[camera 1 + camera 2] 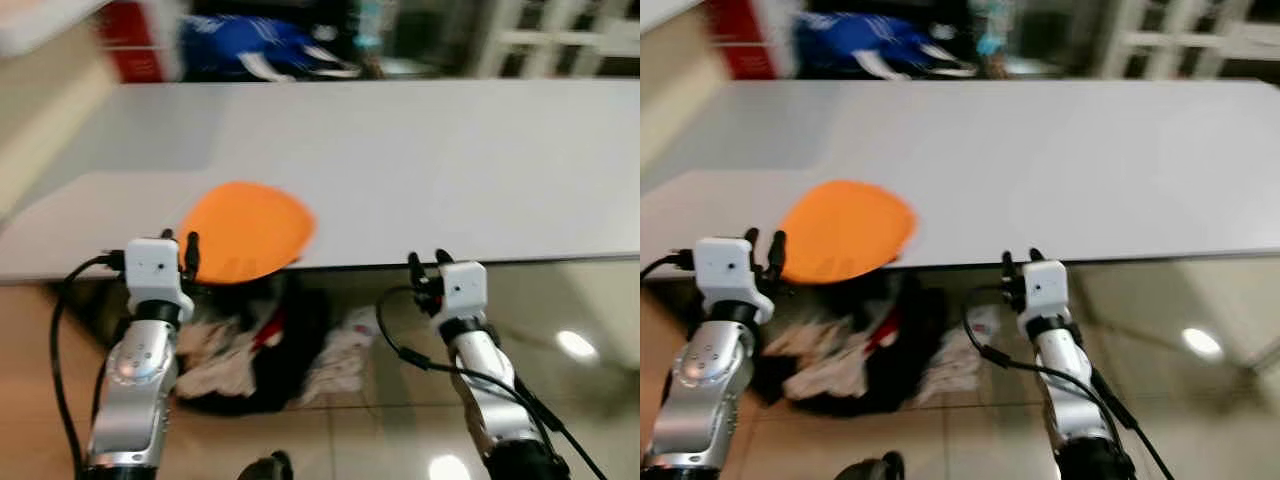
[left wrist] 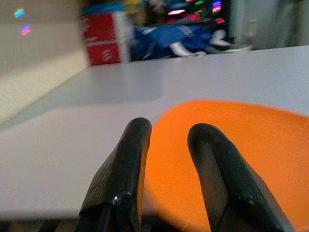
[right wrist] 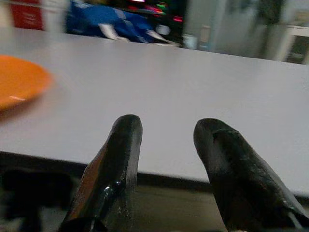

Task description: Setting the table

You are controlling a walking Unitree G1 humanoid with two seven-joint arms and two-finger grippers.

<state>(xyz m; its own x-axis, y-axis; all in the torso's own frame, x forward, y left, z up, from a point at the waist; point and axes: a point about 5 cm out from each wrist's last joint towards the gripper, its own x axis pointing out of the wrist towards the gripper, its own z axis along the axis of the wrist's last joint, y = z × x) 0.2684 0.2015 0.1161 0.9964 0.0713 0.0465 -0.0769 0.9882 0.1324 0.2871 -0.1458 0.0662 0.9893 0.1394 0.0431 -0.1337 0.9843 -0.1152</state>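
An orange plate (image 1: 250, 228) lies on the white table (image 1: 420, 160) at its near edge, left of centre, and its near rim hangs slightly over the edge. My left gripper (image 1: 180, 240) sits at the plate's left near rim. Its fingers are open, and in the left wrist view the plate (image 2: 231, 145) shows through the gap between them. My right gripper (image 1: 427, 260) is open just below and in front of the table edge, well to the right of the plate and holding nothing. The plate (image 3: 17, 79) also appears off to one side in the right wrist view.
A heap of dark and white cloth (image 1: 260, 350) lies on the glossy floor under the table's near edge. Beyond the far edge are a blue item (image 1: 250, 45), a red box (image 1: 135, 40) and white framed furniture (image 1: 560, 40). The picture is slightly blurred.
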